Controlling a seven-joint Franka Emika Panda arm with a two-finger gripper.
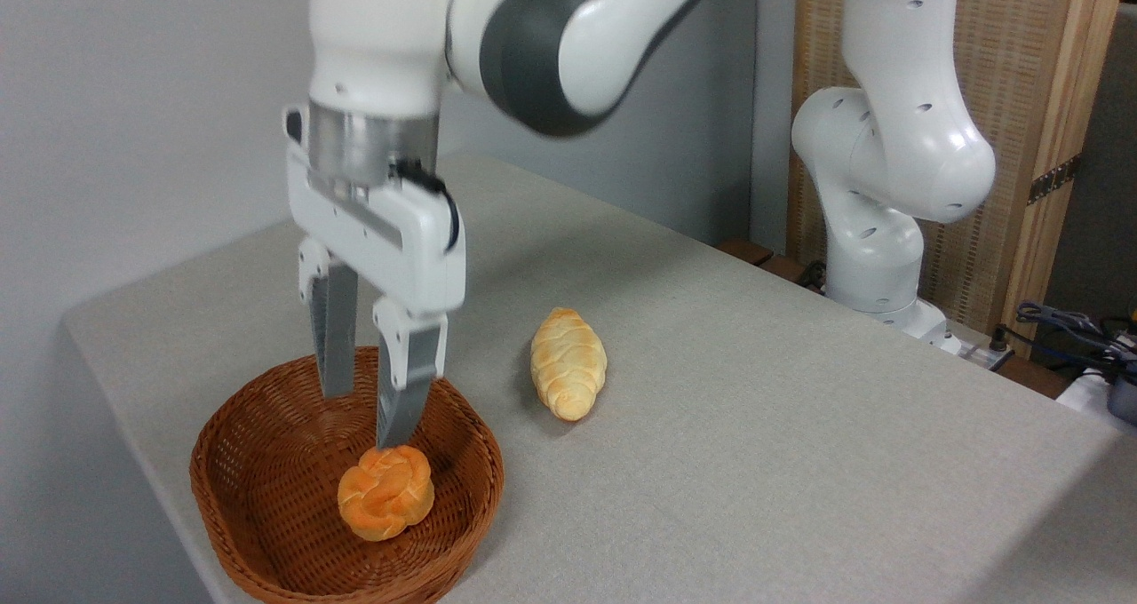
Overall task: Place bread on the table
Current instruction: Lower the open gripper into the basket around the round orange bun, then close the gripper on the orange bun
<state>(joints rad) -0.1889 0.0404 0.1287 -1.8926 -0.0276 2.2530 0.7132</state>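
Gripper pointing straight down into the wicker basket, fingers parted with a clear gap, holding nothing. Nearer fingertip just above the bread, possibly touching its knotted top; hard to tell. Bread lying on the basket floor, toward its right side. Basket near the front left corner of the table. Pale braided loaf on the cloth to the right of the basket, apart from it.

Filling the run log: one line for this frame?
gripper: open, above basket | bread: in basket, ungrasped | loaf: on table
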